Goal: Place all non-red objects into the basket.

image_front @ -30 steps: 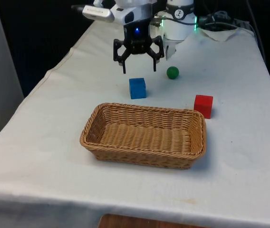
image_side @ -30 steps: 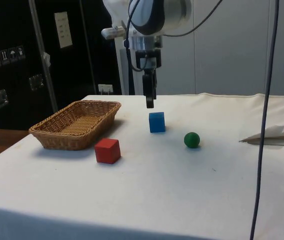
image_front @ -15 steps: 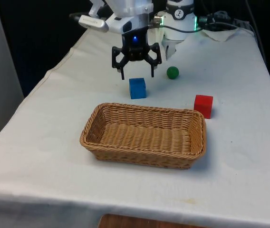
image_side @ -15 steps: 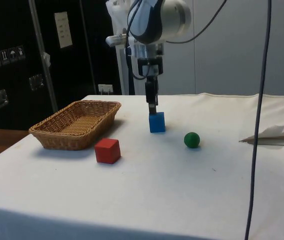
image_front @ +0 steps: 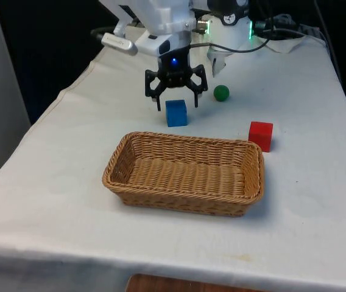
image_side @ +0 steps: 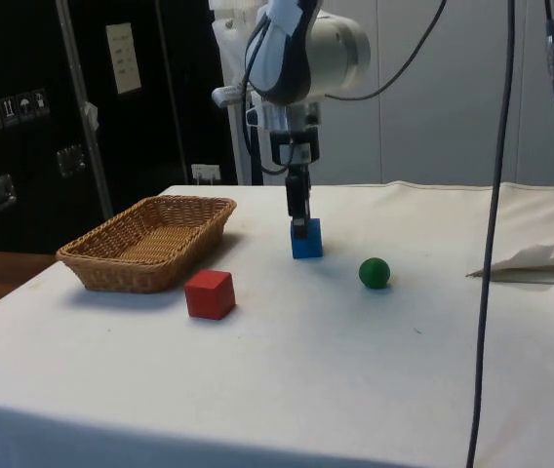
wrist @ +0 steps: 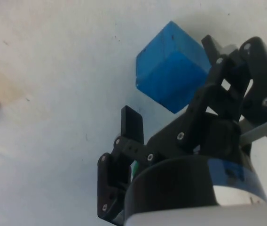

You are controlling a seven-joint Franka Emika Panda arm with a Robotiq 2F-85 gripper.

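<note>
A blue cube [image_front: 176, 114] rests on the white cloth just beyond the wicker basket [image_front: 117, 159]. My gripper [image_front: 176, 104] hangs open directly over the cube, a finger on each side of its upper part, not touching it. From the side, the gripper [image_side: 299, 227] sits right at the top of the blue cube [image_side: 306, 244]. In the wrist view the blue cube [wrist: 171, 73] lies between the spread fingers [wrist: 132, 125]. A green ball [image_front: 221, 92] lies farther back, a red cube [image_front: 261, 135] by the basket's far corner on the front view's right.
The side view lines up the basket [image_side: 92, 263], the red cube [image_side: 209, 293] and the green ball [image_side: 375, 273] along the table. Crumpled white paper [image_side: 535, 261] lies at the table's far end near the robot's base. Cables hang beside the arm.
The gripper has come down from above the table to the blue cube's top, staying open. The cubes, ball and basket have not moved.
</note>
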